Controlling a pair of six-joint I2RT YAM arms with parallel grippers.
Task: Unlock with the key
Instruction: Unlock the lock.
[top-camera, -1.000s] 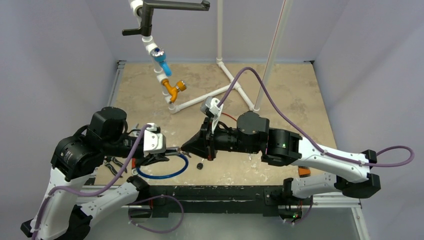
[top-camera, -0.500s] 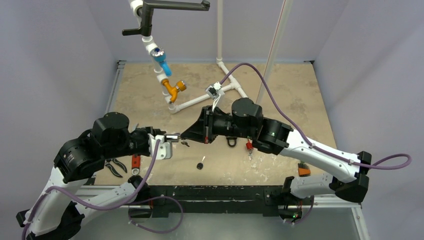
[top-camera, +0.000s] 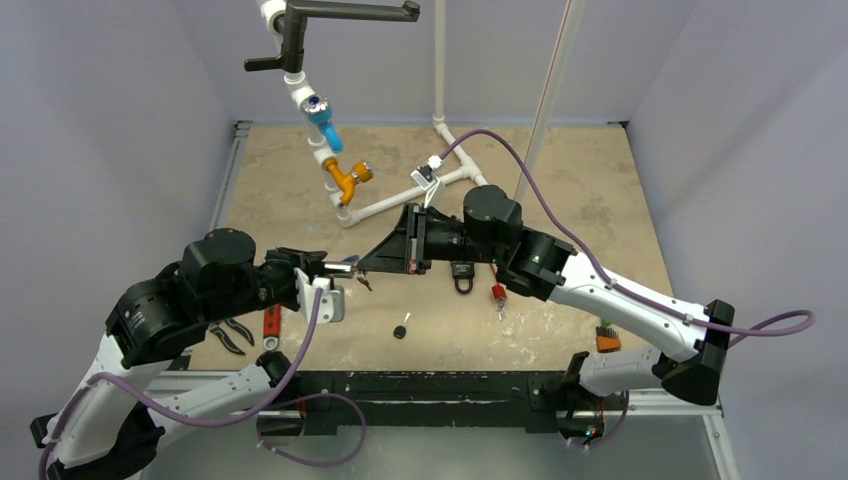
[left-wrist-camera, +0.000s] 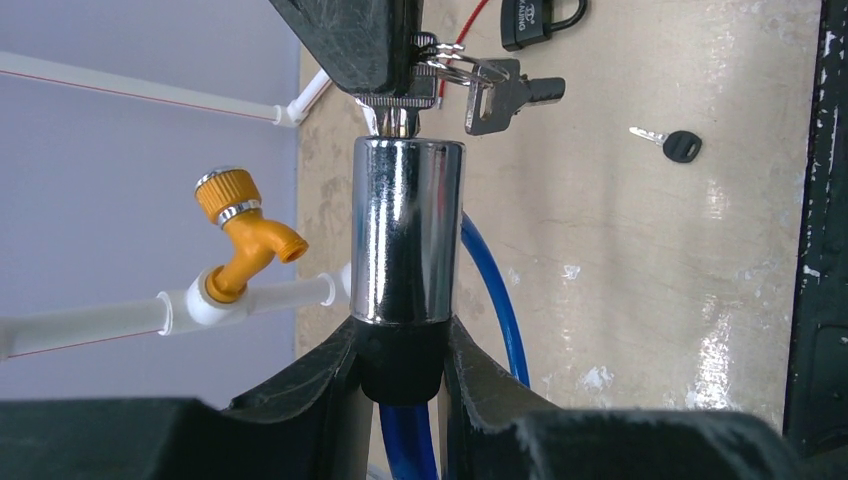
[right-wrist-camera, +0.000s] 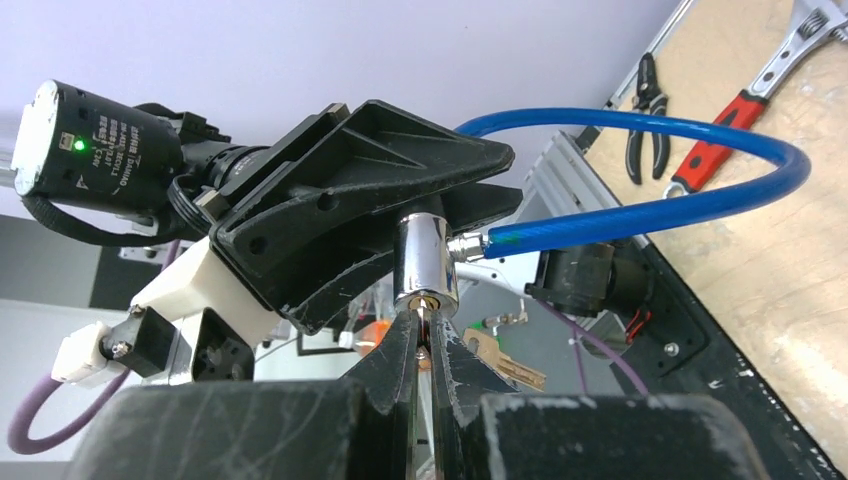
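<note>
Both arms have risen from the table (top-camera: 600, 200): left end effector (left-wrist-camera: 400, 362) clamping the lock cylinder (left-wrist-camera: 407, 230), right end effector (right-wrist-camera: 425, 345) pinching the key (left-wrist-camera: 392, 120), now seated; a turn looks next

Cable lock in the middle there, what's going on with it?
The left tool grips the chrome lock cylinder of the blue cable lock, held up in the air. The right tool pinches a key whose blade is in the cylinder's keyhole, spare keys dangling from its ring. The cable end sits plugged into the cylinder, so it is not yet unlocked.
</note>
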